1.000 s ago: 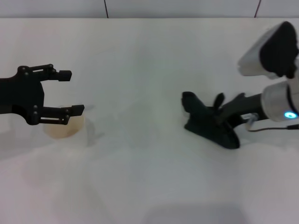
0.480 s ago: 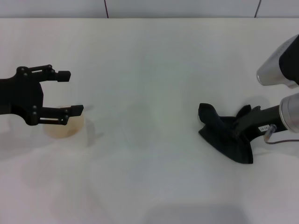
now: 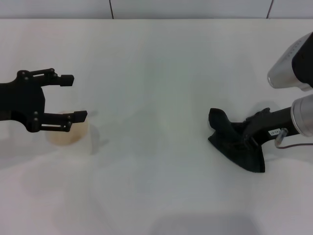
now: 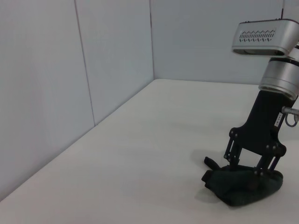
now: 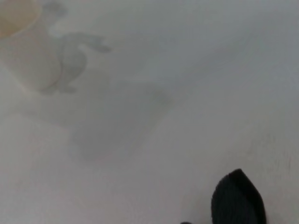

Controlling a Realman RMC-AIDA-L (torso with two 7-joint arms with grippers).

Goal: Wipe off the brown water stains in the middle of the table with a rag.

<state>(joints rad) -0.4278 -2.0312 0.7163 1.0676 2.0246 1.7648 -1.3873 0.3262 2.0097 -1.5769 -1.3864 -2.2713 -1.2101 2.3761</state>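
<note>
Head view: one rag (image 3: 238,145), one cup (image 3: 67,134), two claws.

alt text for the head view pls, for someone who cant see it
The right gripper presses the dark rag onto the white table at the right side. At the left, the open left gripper hovers over a pale orange cup; no brown stain shows mid-table.

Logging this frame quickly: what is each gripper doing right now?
Left gripper: open, holding nothing, above the cup.
Right gripper: opening on the rag, on the table.
</note>
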